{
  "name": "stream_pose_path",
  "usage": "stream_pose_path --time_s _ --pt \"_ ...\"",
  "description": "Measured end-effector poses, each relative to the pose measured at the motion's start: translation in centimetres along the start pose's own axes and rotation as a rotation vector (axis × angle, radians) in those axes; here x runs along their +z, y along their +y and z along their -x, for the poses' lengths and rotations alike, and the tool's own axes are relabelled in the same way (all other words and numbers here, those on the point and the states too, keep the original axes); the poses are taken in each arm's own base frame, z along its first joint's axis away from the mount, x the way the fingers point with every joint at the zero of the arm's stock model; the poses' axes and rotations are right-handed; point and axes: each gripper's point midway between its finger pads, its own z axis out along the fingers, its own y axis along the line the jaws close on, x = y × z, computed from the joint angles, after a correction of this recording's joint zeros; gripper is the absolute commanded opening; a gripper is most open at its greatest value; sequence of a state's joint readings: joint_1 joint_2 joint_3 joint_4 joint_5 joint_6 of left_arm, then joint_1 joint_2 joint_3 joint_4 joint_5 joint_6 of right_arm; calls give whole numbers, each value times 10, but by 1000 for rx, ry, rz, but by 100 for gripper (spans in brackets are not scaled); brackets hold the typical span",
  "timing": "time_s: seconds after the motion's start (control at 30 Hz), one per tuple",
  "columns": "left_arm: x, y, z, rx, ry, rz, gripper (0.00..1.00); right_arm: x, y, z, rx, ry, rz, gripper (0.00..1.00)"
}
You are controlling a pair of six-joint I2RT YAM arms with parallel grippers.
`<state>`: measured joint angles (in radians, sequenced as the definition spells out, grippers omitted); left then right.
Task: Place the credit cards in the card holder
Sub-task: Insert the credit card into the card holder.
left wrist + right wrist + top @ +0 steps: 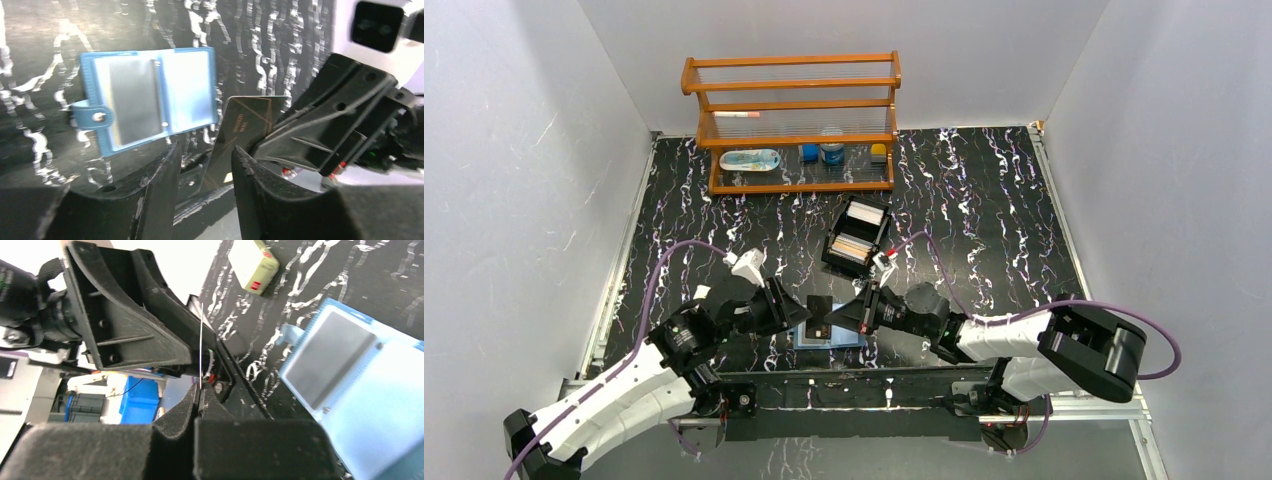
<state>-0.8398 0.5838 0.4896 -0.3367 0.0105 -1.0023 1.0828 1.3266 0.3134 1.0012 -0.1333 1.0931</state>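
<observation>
Hovering at 12 o'clock of the card holder point(830, 336), right claw point(201, 393) pinches a dark credit card point(247, 122); left claw point(206, 154) spread astride. Mistimed release could drop it.

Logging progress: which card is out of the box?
The dark card, pinched in the right gripper by the wallet; white and tan stacks lie in the box.

A robotics lab cell is showing: white panels point(524, 150) are walling in a black marbled tabletop point(984, 200), a left arm point(614, 395) and a right arm point(1014, 338) are sitting bolted at its near rail point(854, 385), and what may be blue storage bins point(141, 399) are blurring past the edge.
</observation>
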Motion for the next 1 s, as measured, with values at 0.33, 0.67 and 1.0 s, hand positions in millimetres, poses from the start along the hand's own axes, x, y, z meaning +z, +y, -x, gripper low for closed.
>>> stream_pose_path --time_s 0.33,0.67,1.0 --pt "19 66 -10 49 49 335 35 -6 -58 -2 -18 -5 -285 0" --pt "29 99 -28 86 84 400 42 -8 -105 -1 -11 -21 -477 0" --pt "38 108 -31 115 88 407 18 -8 -116 0 -1 -35 -516 0"
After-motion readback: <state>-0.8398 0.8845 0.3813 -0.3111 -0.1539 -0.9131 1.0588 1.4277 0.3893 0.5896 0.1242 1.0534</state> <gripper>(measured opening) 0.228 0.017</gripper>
